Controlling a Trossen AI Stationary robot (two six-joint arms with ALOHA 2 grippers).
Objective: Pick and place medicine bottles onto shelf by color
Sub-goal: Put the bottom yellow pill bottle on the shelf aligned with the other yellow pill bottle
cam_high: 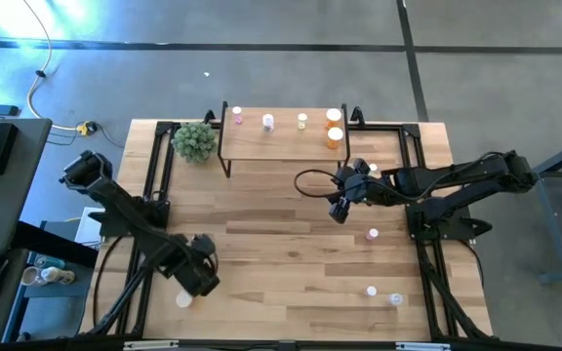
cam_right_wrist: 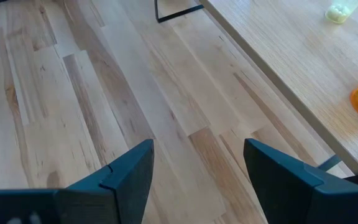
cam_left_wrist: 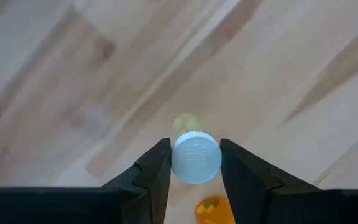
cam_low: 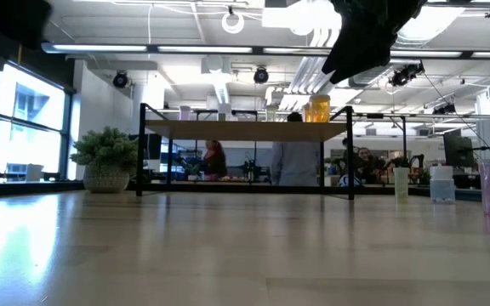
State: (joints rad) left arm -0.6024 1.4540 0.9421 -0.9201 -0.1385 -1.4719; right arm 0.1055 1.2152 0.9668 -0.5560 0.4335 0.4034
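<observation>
Smooth pale wooden table (cam_high: 291,244), wood-topped shelf (cam_high: 281,141) on black metal legs

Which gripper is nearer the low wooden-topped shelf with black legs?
Right. The right gripper hangs open just in front of the shelf, by its orange-bottle end. The left gripper is at the table's near edge, closed around a white-capped yellowish bottle.

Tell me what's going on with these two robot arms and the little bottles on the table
The left gripper is down at the near left of the table, closed around a white-capped yellowish bottle. The right gripper hangs open and empty just in front of the shelf. The shelf already carries a pink bottle, a whitish bottle, a yellow-green bottle and two orange bottles. A few more bottles wait on the table's right side.
</observation>
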